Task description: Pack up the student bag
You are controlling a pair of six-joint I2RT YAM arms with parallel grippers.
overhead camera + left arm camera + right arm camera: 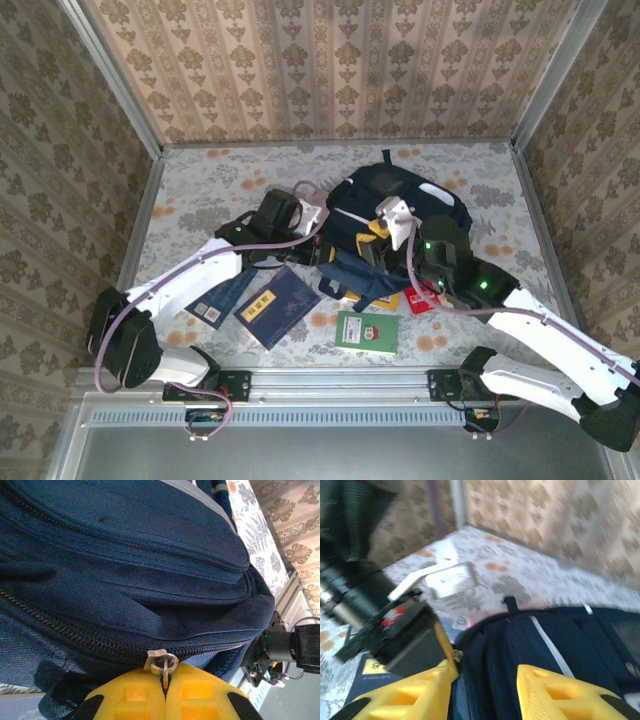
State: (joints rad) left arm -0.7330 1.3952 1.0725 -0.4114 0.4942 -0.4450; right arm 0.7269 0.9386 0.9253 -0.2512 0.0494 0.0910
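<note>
Pressed together at frame bottom, the left gripper (165, 686) pinches the zipper pull (162, 662) of the student bag (125, 570). Right wrist: right gripper (485, 680) spread above the bag, left arm (405, 640) crowding lower left. Overhead, bag at centre; green booklet (367, 332) and navy notebook (278, 306) below it, labels unreadable.

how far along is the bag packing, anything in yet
Early. Nothing looks packed: the navy book, blue book and green book lie on the table beside the bag. In hand: the left gripper pinches the bag's zipper pull; the right gripper hangs open over the bag. Left: getting the books inside and zipping up.
</note>
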